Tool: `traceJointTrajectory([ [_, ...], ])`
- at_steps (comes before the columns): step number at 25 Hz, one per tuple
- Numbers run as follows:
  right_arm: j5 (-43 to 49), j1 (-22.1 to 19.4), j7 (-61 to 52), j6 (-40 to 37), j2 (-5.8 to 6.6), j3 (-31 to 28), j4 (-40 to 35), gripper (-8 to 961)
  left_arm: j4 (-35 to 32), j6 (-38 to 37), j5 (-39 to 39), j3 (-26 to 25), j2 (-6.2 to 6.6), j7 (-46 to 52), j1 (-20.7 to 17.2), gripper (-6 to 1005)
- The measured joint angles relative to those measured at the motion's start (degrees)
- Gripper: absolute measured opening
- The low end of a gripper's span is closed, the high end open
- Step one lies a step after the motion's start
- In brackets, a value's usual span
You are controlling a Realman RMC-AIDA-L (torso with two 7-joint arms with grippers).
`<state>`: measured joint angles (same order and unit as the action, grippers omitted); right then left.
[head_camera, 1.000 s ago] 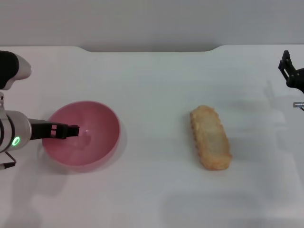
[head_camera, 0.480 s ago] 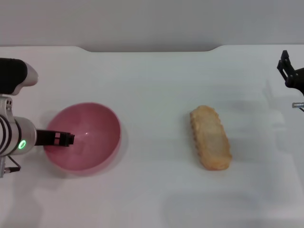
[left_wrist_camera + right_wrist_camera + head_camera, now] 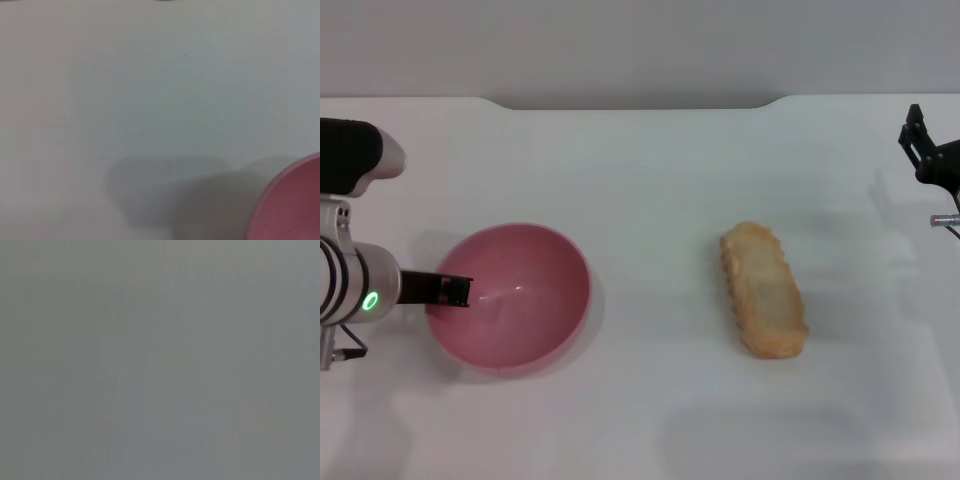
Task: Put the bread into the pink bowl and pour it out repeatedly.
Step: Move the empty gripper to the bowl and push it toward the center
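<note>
Pink bowl (image 3: 515, 298): lower left of the head view, on the white worktop (image 3: 650, 180), tilted.
Left tool (image 3: 455, 291): clamped on the bowl's left rim.
Bread (image 3: 763, 289): right of centre, well apart from the bowl.
Right tool (image 3: 923, 152): far right edge; opening cannot be told.

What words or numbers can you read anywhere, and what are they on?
None. No view shows any readable word, number or label.
The bread has no writing.
The pink bowl is plain.
The table is bare of print.
The left gripper, at the bowl's rim, shows only a green light on its arm, no text.
The right gripper, at the table's far right, has no legible marking.
</note>
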<state>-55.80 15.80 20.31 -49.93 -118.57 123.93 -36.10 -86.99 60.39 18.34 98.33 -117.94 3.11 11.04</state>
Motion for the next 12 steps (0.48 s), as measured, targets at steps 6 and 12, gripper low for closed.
traceJointTrajectory([
  [6,0.00,-0.05,0.00,-0.06,-0.07,0.07,-0.39,816,0.10,0.87,0.26,-0.05,0.08,-0.14,0.56,127],
  [12,0.00,-0.17,0.00,0.35,-0.07,0.13,-1.52,816,-3.03,0.96,2.02,-1.33,0.13,-0.55,0.83,104],
])
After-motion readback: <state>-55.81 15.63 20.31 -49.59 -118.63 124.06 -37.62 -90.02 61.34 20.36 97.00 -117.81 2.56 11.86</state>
